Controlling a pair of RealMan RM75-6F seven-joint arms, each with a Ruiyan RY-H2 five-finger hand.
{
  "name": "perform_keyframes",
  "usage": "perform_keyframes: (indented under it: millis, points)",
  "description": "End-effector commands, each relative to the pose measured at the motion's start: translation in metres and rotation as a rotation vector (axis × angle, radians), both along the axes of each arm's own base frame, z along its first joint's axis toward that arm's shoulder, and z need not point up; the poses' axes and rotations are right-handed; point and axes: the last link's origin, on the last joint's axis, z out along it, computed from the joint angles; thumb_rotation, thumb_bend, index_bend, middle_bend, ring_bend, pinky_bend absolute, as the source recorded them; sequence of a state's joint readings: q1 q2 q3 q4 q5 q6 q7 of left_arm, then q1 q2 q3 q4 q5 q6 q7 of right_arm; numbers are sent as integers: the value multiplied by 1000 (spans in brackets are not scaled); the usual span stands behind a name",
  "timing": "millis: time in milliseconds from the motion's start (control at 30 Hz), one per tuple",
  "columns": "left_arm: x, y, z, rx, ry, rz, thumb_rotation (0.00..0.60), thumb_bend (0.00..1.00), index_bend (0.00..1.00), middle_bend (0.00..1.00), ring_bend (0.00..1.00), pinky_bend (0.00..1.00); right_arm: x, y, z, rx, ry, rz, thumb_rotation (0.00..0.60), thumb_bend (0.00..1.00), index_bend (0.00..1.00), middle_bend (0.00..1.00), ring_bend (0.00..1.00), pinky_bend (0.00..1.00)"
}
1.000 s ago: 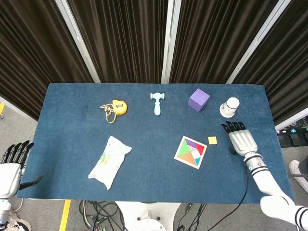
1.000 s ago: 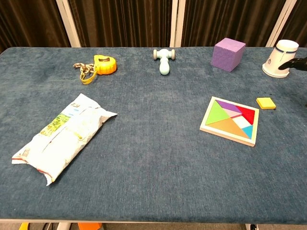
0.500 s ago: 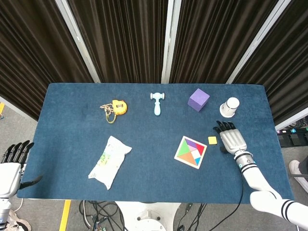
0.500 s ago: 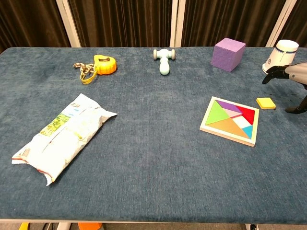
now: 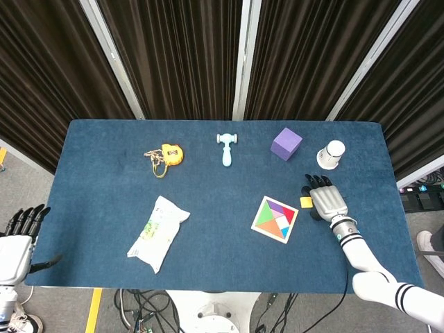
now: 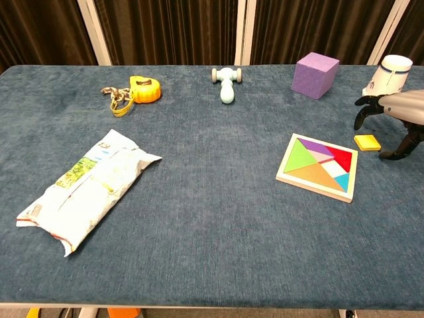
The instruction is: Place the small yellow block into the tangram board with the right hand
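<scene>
Your left hand [image 5: 15, 243] hangs off the worktop's [image 5: 97, 208] left edge near the front corner, fingers apart and holding nothing. On the worktop, a white packet [image 5: 157, 232] lies toward the front left, a yellow tape measure [image 5: 167, 154] sits toward the back left, and a light blue toy hammer [image 5: 227, 148] lies near the back edge's middle. The tangram board [image 5: 275, 219] rests right of centre, with a purple cube [image 5: 286, 143] behind it. The small yellow block [image 6: 367, 142] lies just beside the board's right side. Your right hand [image 5: 326, 200] hovers over the block, fingers [image 6: 361, 111] spread around it, grasping nothing. A white cup [image 5: 331, 155] lies near the back right corner.
</scene>
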State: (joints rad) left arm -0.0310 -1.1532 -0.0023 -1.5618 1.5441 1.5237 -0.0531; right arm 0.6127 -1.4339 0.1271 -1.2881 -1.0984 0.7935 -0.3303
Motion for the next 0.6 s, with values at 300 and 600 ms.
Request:
perform_keyframes:
  millis: [300,600]
  points:
    - [-2,0,-2,-6,-3,4,600,0,76,32,0,42,0,0,-3,-3,6,2,600,187,371,0,0,0]
    - [-2,-1,-3,-12,-5,4,600,0,77,32,0,42,-2,2,-1,-9,4,6,600,204,441,0,0,0]
